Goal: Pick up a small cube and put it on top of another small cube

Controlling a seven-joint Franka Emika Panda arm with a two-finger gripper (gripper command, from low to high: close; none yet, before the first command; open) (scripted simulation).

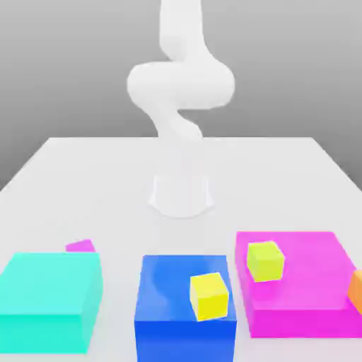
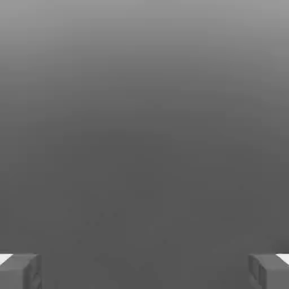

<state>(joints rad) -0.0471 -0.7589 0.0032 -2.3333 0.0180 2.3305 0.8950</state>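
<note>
A small magenta-pink cube peeks out on the table behind the large cyan block, mostly hidden by it. In the hand view my gripper is open, its two grey fingertips far apart with nothing between them, facing plain grey background. The white arm rises from its base at the middle of the table, well behind the blocks.
A large blue block carries a small yellow cube. A large flat magenta block carries a yellow-green cube. An orange cube sits at the exterior view's right edge. The white table extends behind.
</note>
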